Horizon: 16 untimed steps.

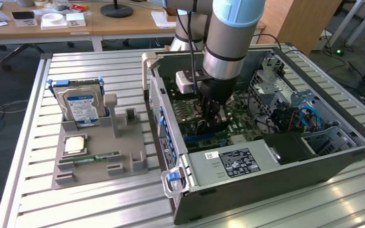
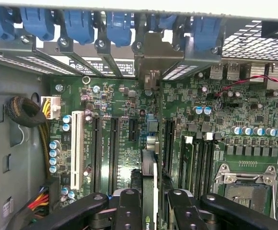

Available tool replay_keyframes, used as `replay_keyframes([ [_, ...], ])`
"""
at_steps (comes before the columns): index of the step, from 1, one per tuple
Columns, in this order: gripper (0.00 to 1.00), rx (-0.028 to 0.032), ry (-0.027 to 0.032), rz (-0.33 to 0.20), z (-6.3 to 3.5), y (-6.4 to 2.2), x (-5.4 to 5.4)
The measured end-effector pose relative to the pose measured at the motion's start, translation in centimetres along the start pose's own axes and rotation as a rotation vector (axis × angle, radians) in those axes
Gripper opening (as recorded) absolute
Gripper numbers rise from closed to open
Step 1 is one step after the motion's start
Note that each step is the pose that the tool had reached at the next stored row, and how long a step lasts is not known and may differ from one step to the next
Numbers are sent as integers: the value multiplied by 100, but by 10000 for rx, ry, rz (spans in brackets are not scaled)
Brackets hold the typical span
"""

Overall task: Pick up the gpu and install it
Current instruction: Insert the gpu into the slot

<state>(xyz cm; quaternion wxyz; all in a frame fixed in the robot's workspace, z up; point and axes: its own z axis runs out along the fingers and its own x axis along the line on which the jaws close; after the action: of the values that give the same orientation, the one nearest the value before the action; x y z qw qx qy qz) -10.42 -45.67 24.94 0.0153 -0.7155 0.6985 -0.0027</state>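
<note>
Jaws are clamped on the gpu (image 2: 149, 179), one finger (image 2: 128, 211) on each side of it. In the wrist view the card sits edge-on, running from the fingers toward the rear wall of the case (image 1: 334, 156). Its silver bracket (image 2: 150, 60) is up at the rear slot openings, just under the row of blue clips (image 2: 119, 26). In the exterior view the arm reaches down inside the open case, over the motherboard (image 2: 124, 103).

My read: this is the seating step, and I can't tell whether the card edge is in a slot yet.

How to do it well:
- Line the card up with one long black slot (image 2: 169, 143) along its full length. From here it looks to sit between that slot and the short one (image 2: 132, 129), so check lateral offset before pressing.
- Keep the card plumb. Any tilt and the connector rides the slot lip.
- The bracket tongue has to drop cleanly into its rear opening, or it will hold that end of the card high.
- Press straight down with even load and no twist.
- Watch the small capacitors (image 2: 150, 125) just beside the card line, and keep clear of the white slot (image 2: 77, 143) and the CPU socket (image 2: 241, 184).

The hard drive (image 1: 81, 107) is on the fixture (image 1: 100, 166) out on the desk (image 1: 106, 204), well apart from the work.
</note>
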Motion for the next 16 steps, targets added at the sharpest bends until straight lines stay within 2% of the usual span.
replay_keyframes([
  [16,26,3,7,151,5,0,0],
])
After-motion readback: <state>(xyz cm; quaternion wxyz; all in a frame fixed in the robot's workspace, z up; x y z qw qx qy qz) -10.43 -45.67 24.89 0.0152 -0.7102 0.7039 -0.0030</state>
